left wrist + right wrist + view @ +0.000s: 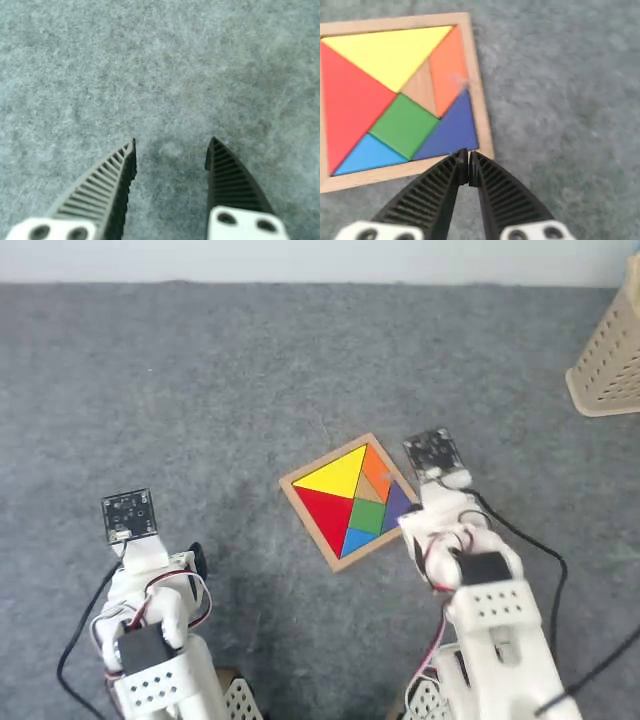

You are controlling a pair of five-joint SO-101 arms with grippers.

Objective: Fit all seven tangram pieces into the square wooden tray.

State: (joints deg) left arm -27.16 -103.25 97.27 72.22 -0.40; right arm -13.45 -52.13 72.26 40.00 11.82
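Right wrist view puts the right claw [467,162] clenched, its ribbed black fingers pressed tip to tip with nothing between them. The tips sit at the outer rim of the square wooden tray [479,107], which lies just ahead of the claw on the grey felt-like surface [560,100]. Nearest the tips, inside the rim, lies the purple triangle [452,127]. Beyond it come the green square [405,125] and the light blue triangle [370,155]. Farther off are the orange piece [447,70], the large red triangle [347,100] and the large yellow triangle [390,52]. All six lie flat and edge to edge. Among the orange, yellow and green pieces is a wood-coloured triangular patch [420,90]; whether it is a piece or the tray's bare floor cannot be told.

Left wrist view shows the left claw [172,145] released, its fingers spread wide over plain grey surface with nothing between or ahead of them.

High view adds the layout: the tray rests turned like a diamond against the left side of the right arm [480,600], well apart from the left arm [150,640], and a cream perforated basket [612,350] stands far beyond the right arm, at the surface's edge.
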